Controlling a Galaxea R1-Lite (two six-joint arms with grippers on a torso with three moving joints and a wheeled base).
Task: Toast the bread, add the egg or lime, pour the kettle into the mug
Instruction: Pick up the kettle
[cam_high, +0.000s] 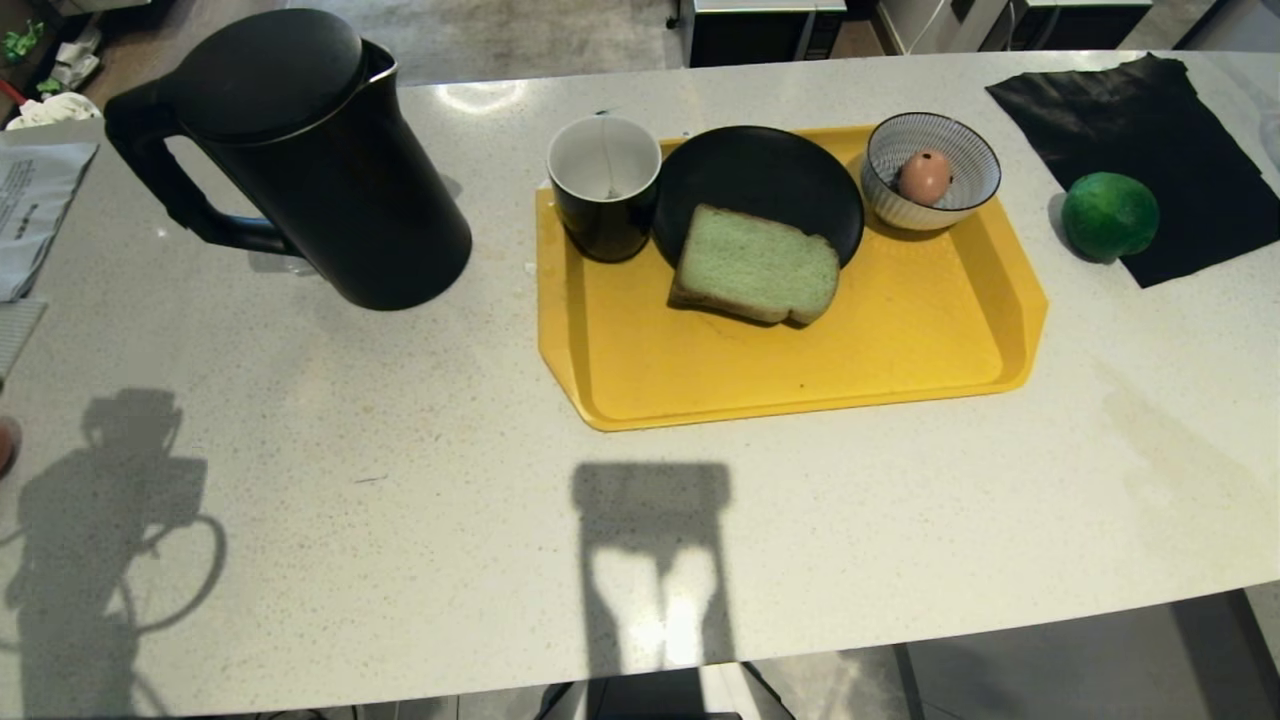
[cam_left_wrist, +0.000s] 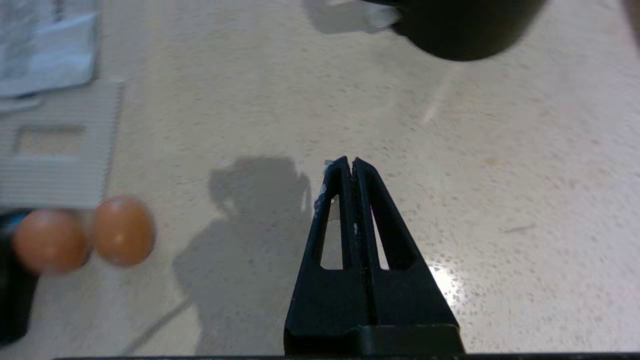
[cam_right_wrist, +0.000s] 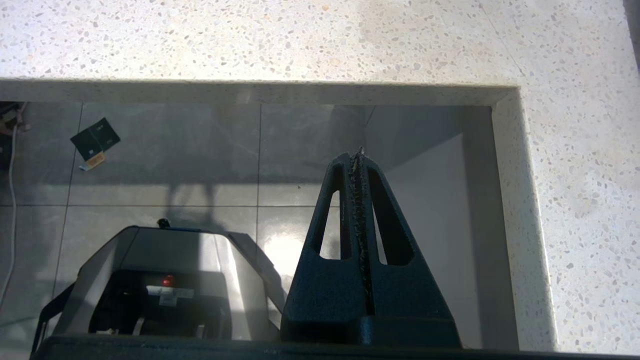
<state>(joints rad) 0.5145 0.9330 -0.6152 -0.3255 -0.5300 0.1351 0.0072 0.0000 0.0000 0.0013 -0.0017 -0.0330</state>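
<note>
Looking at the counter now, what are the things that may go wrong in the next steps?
The bread hangs over the black plate rim, so it may slide off when grasped. The kettle is tall and the mug touches the plate; pouring may spill on the yellow tray. The lime could roll.

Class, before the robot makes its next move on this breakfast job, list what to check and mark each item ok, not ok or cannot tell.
1. Bread reachable, lying half on the plate: ok.
2. Egg in the bowl: ok.
3. Kettle upright, handle free: ok.
4. Mug upright on the tray: ok.
5. Left gripper open for a grasp: not ok, shut.
6. Right gripper clear of the counter: ok, shut.
7. Toaster location: cannot tell.
</note>
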